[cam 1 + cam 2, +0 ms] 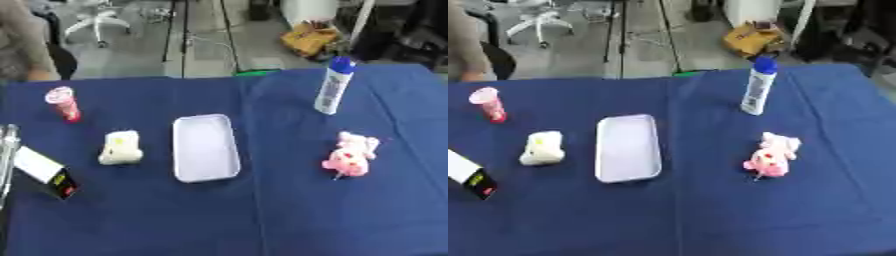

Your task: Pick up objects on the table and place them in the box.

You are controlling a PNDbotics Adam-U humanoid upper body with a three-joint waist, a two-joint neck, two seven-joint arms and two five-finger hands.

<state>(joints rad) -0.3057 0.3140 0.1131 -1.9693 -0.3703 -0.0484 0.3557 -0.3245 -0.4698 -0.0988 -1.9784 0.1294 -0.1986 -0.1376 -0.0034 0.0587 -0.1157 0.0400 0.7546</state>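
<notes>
Only part of left hand showing, at left edge of left eye view; we cannot tell finger state. Shallow pale box (pixel 206 148) lying empty at centre of blue table (pixel 262 220). Cream soft object (pixel 120 148) lying just left of box, pink plush toy (pixel 351 155) well right. White bottle with blue cap (pixel 333 86) standing upright far right; small red-pink container (pixel 63 103) standing far left; black-and-white carton (pixel 45 172) at left edge. We are judging nothing boxed yet. We are recommending cream object first: nearest, soft, approaching from above.
</notes>
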